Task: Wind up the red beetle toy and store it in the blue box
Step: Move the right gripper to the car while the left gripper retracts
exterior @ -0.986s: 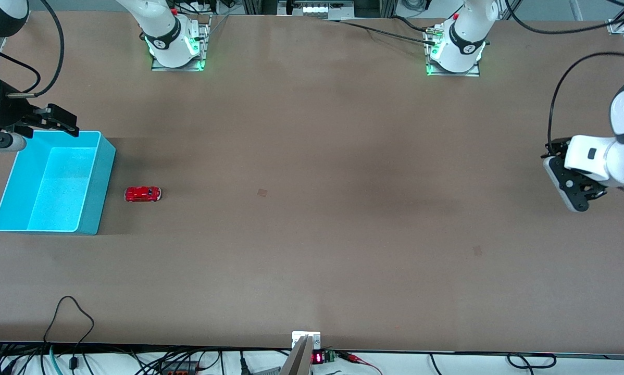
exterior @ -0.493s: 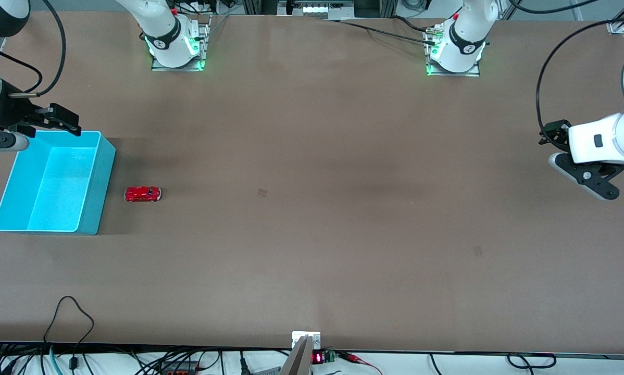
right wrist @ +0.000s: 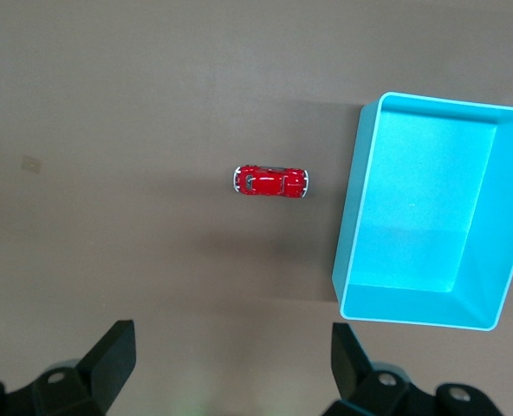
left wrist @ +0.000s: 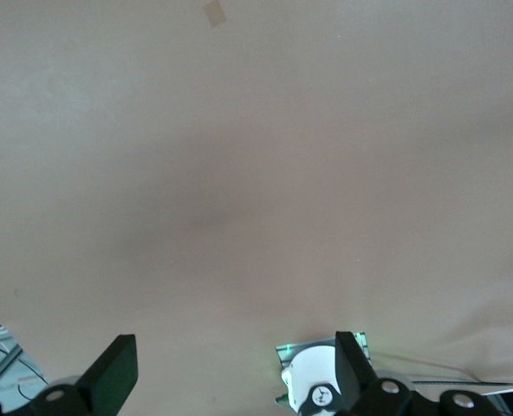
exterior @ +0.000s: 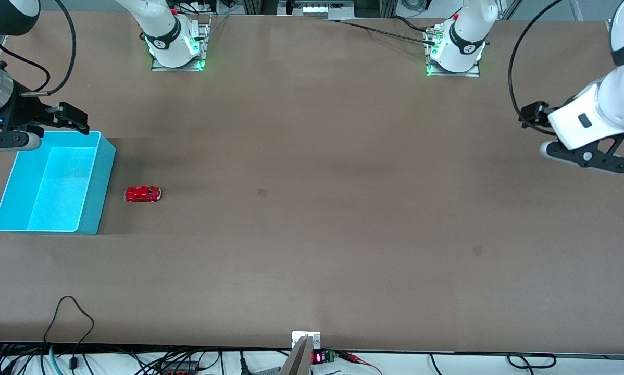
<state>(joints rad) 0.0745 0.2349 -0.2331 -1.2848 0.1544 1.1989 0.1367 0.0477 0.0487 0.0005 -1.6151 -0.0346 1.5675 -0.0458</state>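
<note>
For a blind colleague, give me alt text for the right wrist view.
A tiny red beetle toy sits on the brown table beside an empty blue box, not touching it. The open right gripper hangs above them, holding nothing.

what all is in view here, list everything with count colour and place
red beetle toy: one, glossy red, on the table beside the blue box, toward the right arm's end
blue box: one, turquoise blue, open top, nothing inside, at the right arm's end of the table
table: one, brown, under everything
cables: several, black, along the table edge nearest the front camera
arm bases: two, white with green lights, along the table edge farthest from the front camera
right hand: one, black, open, over the box's rim
left hand: one, black, open, over bare table at the left arm's end
</note>
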